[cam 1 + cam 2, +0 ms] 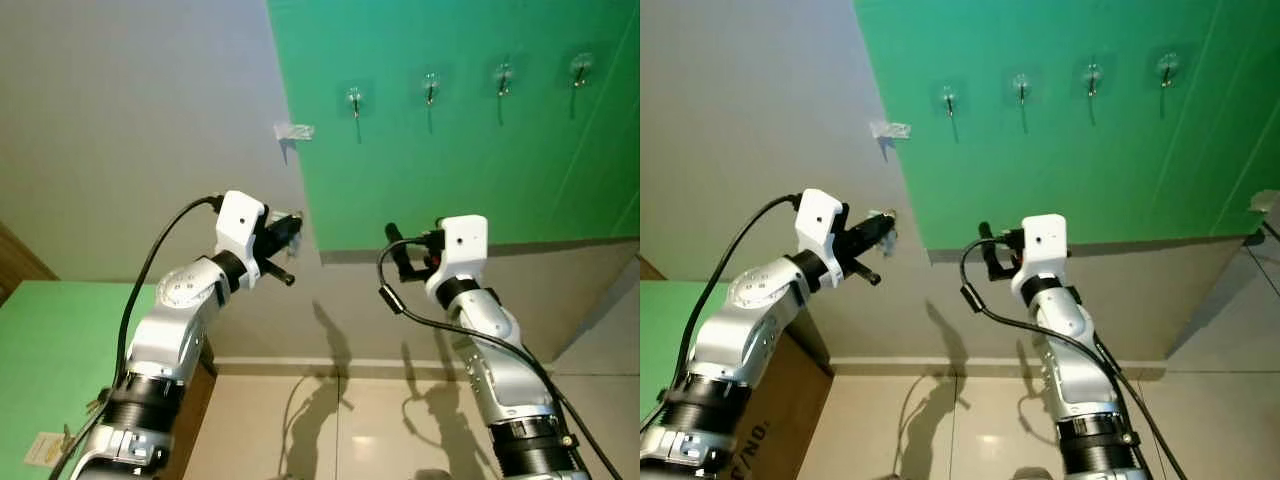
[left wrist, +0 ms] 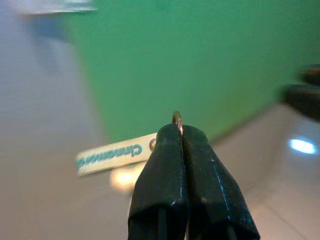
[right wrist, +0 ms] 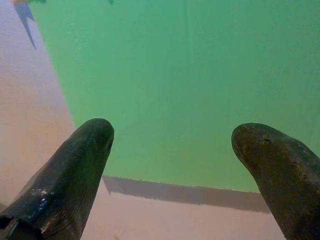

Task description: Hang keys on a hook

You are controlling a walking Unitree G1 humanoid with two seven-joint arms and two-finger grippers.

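Note:
My left gripper [image 1: 290, 229] is raised toward the wall, just left of the green panel's [image 1: 470, 150] lower corner. Its fingers are shut on a small metal key ring [image 2: 177, 118], from which a white tag with teal lettering [image 2: 107, 154] hangs sideways. Several clear hooks run in a row high on the panel; the nearest one [image 1: 355, 101] is above and right of the left gripper. My right gripper [image 1: 400, 252] is held up below the panel's lower edge. In the right wrist view its fingers [image 3: 85, 150] are open, spread wide and holding nothing.
A piece of tape [image 1: 293, 131] sticks over the panel's left edge onto the grey wall. A green-topped table [image 1: 40, 340] and a cardboard box [image 1: 770, 400] stand at the lower left. Tiled floor [image 1: 380, 420] lies below the wall.

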